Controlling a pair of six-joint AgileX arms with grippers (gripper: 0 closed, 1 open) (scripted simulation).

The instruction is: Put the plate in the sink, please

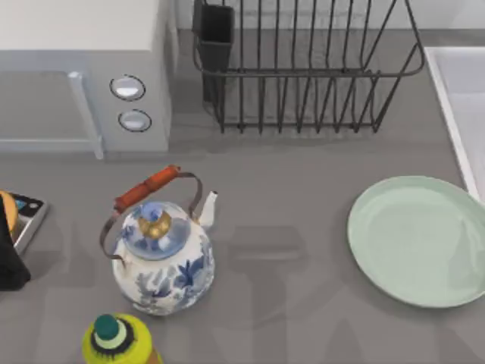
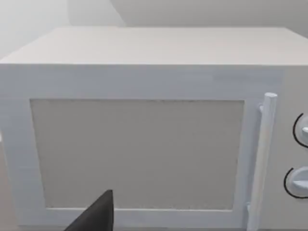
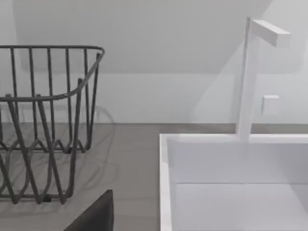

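Yellow bottle [image 1: 117,341] stood beside teapot [image 1: 161,262] on grey counter [image 1: 288,197]; plate [image 1: 419,240] lay near sink [image 1: 455,114], rack [image 1: 303,68] behind. Grippers' opening could not be told.

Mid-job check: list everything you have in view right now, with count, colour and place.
plate: 1, pale mint green, flat on the table at the right, beside the sink.
sink: 1, light grey-white, far right edge of the table; white faucet at its back.
dish rack: 1, black wire, back centre.
microwave: 1, white, back left, door shut.
teapot: 1, blue and white with an orange-red handle grip, front left.
bottle: 1, yellow with green cap, front edge, left.
dark object: 1, black with some orange, left edge; cannot identify.
table: 1, grey.
Fingers: a dark tip in the left wrist view, another in the right wrist view.
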